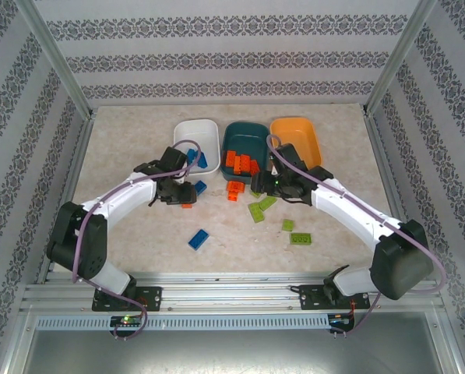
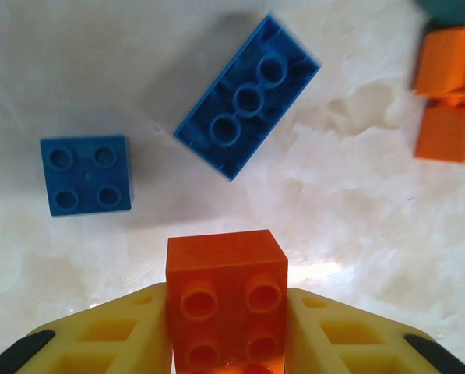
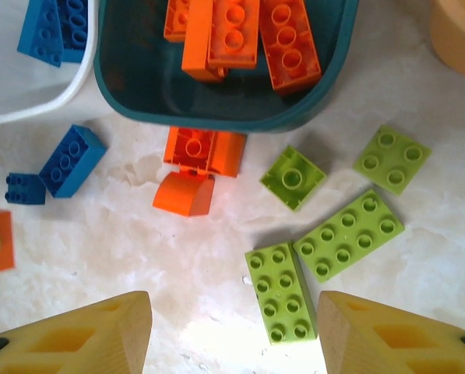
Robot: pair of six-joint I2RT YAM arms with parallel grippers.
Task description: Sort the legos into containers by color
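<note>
My left gripper is shut on an orange-red lego, just above the table in front of the white container. Two blue legos lie beyond it. My right gripper stands open over the table, with a lime green lego between its fingers near the right one, untouched. More green legos lie just past it. The dark teal container holds several orange-red legos. The light orange container sits to its right.
Two orange-red pieces lie against the teal container's near rim. Blue legos rest in the white container. One blue lego lies alone near the front. Green legos sit to the right. Patterned walls and metal posts enclose the table.
</note>
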